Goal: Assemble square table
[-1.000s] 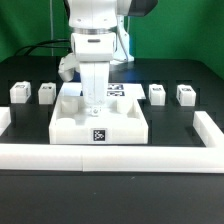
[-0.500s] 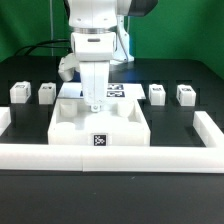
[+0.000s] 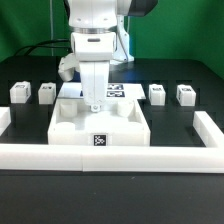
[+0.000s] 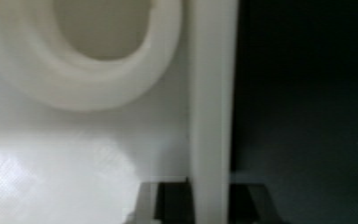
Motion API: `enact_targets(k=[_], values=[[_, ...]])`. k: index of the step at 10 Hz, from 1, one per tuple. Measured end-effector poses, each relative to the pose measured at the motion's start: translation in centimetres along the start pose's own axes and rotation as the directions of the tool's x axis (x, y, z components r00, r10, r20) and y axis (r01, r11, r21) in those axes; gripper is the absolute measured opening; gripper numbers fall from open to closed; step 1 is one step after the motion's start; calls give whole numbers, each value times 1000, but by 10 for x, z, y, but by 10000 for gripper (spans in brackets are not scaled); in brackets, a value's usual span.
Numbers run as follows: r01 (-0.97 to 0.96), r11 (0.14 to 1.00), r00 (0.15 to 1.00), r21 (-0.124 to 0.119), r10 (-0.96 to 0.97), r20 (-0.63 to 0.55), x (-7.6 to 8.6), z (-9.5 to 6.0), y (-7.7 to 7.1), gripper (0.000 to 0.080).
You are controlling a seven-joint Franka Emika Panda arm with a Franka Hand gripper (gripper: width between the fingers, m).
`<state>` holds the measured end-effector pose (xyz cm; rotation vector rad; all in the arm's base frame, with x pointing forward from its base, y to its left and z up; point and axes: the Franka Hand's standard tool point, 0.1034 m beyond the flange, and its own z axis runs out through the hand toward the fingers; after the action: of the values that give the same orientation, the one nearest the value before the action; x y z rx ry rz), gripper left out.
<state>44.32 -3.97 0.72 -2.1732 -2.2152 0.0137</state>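
Observation:
The white square tabletop (image 3: 70,126) lies in the middle of the table, socket side up, with its tagged front wall against the border rail. My gripper (image 3: 95,104) reaches down onto its far rim and is shut on it. In the wrist view the rim (image 4: 208,90) runs between my two dark fingertips (image 4: 165,205), and a round corner socket (image 4: 91,45) shows beside it. Two small white legs (image 3: 19,92) (image 3: 46,93) stand at the exterior view's left and two more (image 3: 157,94) (image 3: 185,94) at its right.
The long low white border rail (image 3: 110,156) runs across the front, with short arms at both ends. The marker board (image 3: 120,90) lies behind the tabletop, partly hidden by my arm. A green wall closes the back.
The tabletop slid a little forward toward the border rail with my gripper on its far rim, then stayed still. The legs have not moved.

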Motion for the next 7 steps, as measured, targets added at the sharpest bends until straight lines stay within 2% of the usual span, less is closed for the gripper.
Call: enact_targets(k=[2,3,6,7], values=[[-12,1000,1000,0,12,-1,1,0,2,54],[-52,999,999,-7,52,-5,8,-2,20,54],[-80,996,996,-32,79,-29,48,-3,47,54],[-72,997,997,-22,72,-34,61,0,49,54]])
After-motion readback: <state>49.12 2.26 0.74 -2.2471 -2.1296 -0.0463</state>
